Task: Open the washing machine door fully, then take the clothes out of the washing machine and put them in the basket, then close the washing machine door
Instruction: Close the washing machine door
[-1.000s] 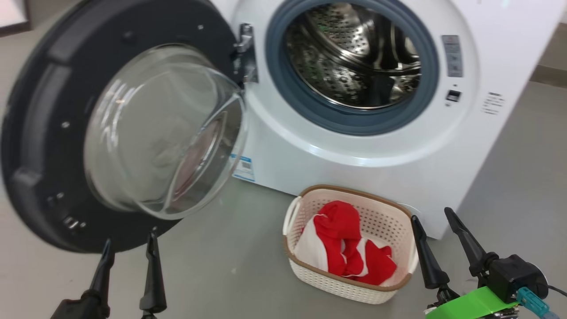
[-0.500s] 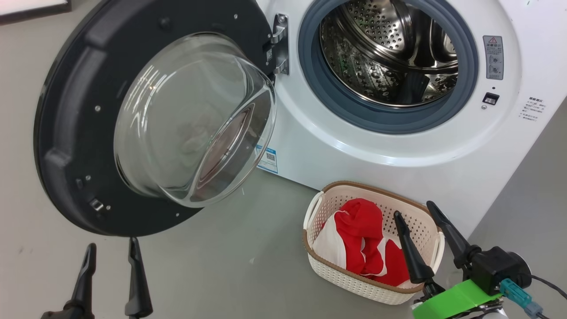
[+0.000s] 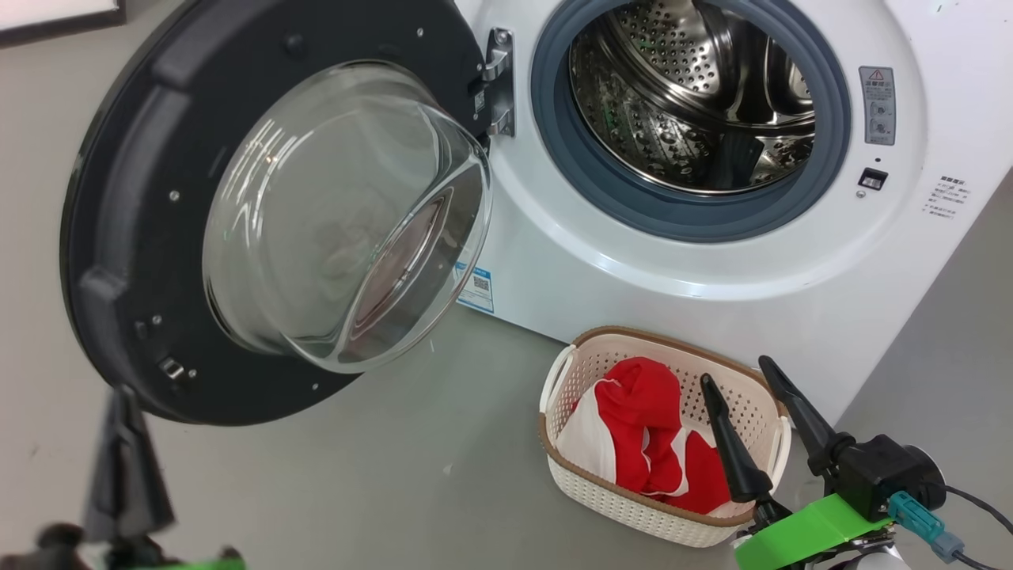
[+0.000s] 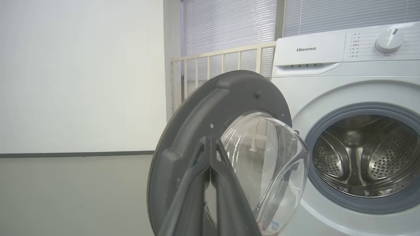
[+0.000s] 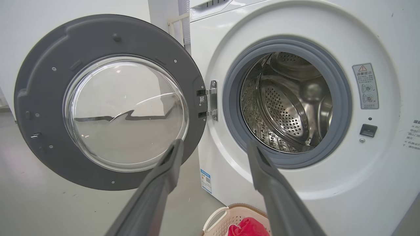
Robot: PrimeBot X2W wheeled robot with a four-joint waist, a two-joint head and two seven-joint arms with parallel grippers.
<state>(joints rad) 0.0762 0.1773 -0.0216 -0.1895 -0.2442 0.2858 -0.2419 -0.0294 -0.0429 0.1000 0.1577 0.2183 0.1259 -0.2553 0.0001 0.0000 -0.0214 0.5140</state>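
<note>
The left gripper (image 3: 123,451), fingers pressed together on nothing, hovered near the swung-open washing machine door's (image 3: 119,198) lower outer edge, opposite its hinge, far nearer that door than the splayed, empty right gripper (image 3: 734,370).

Head camera: set high, tilted forward and down over the washing machine (image 3: 673,277) front, the floor (image 3: 356,475) and the basket (image 3: 633,507). Left wrist camera: low, near level, close to the washing machine door (image 4: 183,131), viewing it obliquely. Right wrist camera: low, roughly square-on to the front. All three share the door and the drum opening (image 5: 288,105).
</note>
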